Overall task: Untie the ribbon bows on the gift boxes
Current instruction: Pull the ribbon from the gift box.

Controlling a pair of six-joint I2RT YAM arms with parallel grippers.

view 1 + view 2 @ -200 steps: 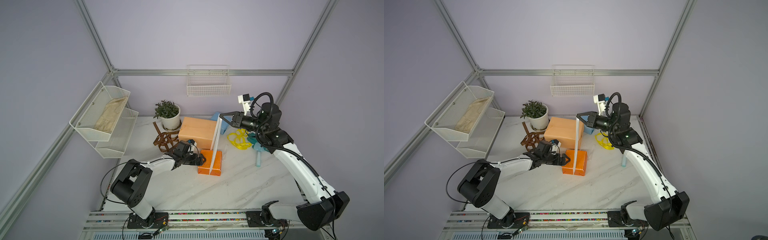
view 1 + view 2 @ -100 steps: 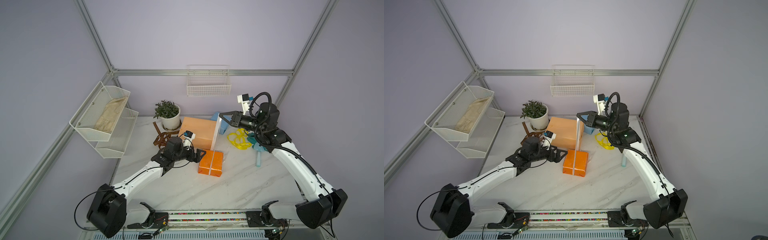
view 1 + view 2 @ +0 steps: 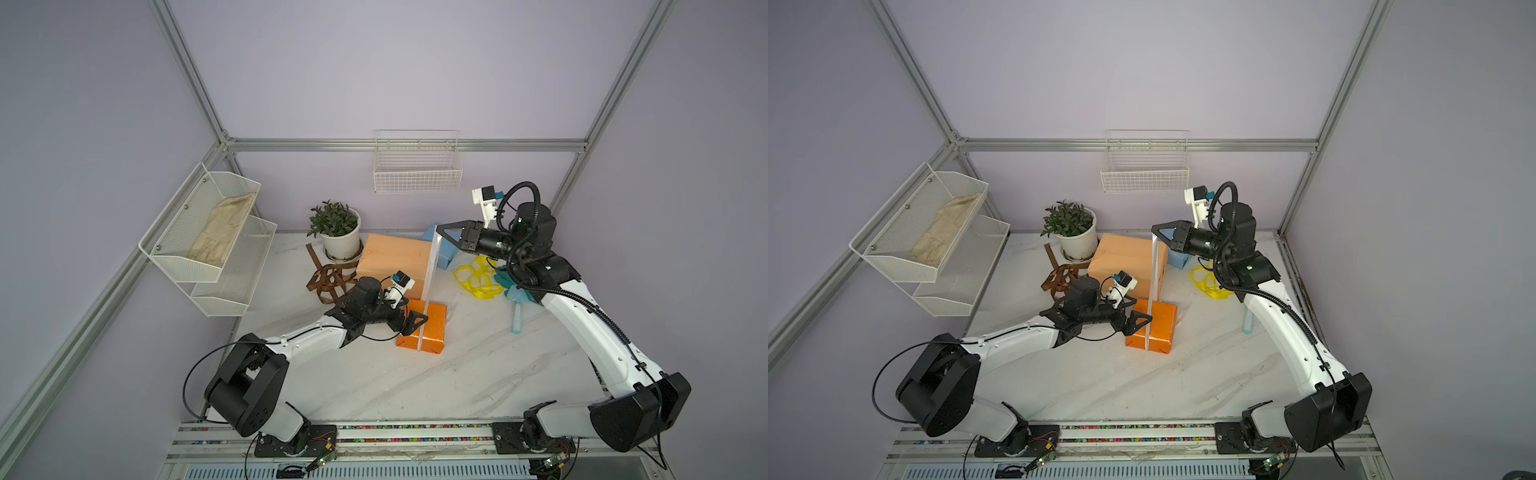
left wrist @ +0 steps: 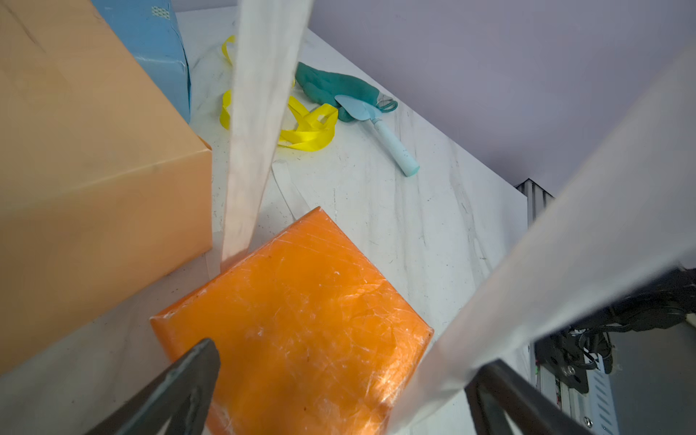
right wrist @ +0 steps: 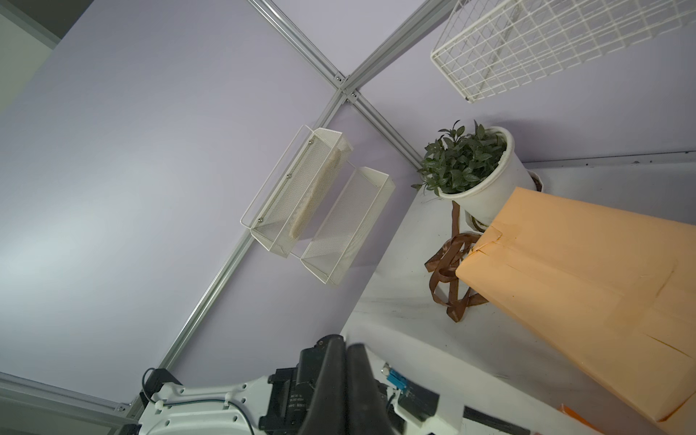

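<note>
My right gripper is shut on a white ribbon and holds it taut, high above the bright orange box. In the left wrist view two strands of the white ribbon rise from the orange box's edges. My left gripper hangs open just over that box with nothing between its fingers. The loose brown ribbon lies left of the peach box. Right of the blue box, the yellow ribbon lies loose on the table.
A white plant pot stands behind the brown ribbon. A teal glove and a pale blue trowel lie by the yellow ribbon. A wire shelf hangs on the left wall and a wire basket on the back wall.
The left arm has changed its pose and its open gripper has shifted slightly right, over the orange box. The right gripper still holds the white ribbon up.
</note>
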